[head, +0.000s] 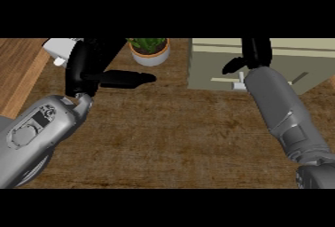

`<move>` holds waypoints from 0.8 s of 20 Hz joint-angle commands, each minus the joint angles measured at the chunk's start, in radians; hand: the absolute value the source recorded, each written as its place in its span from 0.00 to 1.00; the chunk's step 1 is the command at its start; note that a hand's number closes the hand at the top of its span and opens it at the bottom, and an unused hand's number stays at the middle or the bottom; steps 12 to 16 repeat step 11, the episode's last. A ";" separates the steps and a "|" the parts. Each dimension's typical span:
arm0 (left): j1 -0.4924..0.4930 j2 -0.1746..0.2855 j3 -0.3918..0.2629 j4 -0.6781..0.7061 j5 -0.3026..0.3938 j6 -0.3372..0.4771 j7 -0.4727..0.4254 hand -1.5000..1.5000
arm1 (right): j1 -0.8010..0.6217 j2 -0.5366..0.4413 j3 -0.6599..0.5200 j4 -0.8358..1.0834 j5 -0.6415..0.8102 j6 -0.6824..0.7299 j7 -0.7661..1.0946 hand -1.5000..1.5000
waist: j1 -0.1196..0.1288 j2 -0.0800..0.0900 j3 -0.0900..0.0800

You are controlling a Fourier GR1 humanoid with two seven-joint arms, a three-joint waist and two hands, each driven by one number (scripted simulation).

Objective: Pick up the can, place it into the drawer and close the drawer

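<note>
No can shows anywhere in the head view. The pale olive drawer unit (307, 66) stands at the back right of the counter, with a white handle (229, 83) on its front face. My right hand (256, 53) reaches over the unit's front from a long grey forearm, and its upper part runs out of the picture's top. My left hand (91, 57) rests open at the upper left, fingers up and thumb (127, 79) pointing right, holding nothing. Whether the drawer stands open cannot be told from here.
A potted green plant in a white pot (150, 52) stands at the back middle, between the two hands. A white object (61, 48) lies partly hidden behind my left hand. A lighter wooden strip (20, 75) borders the dark counter (177, 142) on the left.
</note>
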 commanded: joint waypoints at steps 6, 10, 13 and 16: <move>0.051 -0.004 0.016 -0.007 -0.019 0.015 -0.013 0.00 | -0.123 0.088 -0.228 -0.052 -0.302 0.173 -0.082 0.00 | -0.011 -0.018 -0.002; 0.089 -0.007 0.049 0.003 -0.025 -0.022 -0.058 0.00 | -0.125 0.109 -0.241 -0.033 -0.326 0.158 -0.101 0.00 | -0.016 -0.011 -0.004; 0.078 0.028 0.061 -0.060 -0.009 -0.023 0.001 0.00 | -0.122 0.083 -0.259 -0.031 -0.343 0.174 -0.113 0.00 | -0.003 -0.013 -0.004; 0.078 0.028 0.061 -0.060 -0.009 -0.023 0.001 0.00 | -0.122 0.083 -0.259 -0.031 -0.343 0.174 -0.113 0.00 | -0.003 -0.013 -0.004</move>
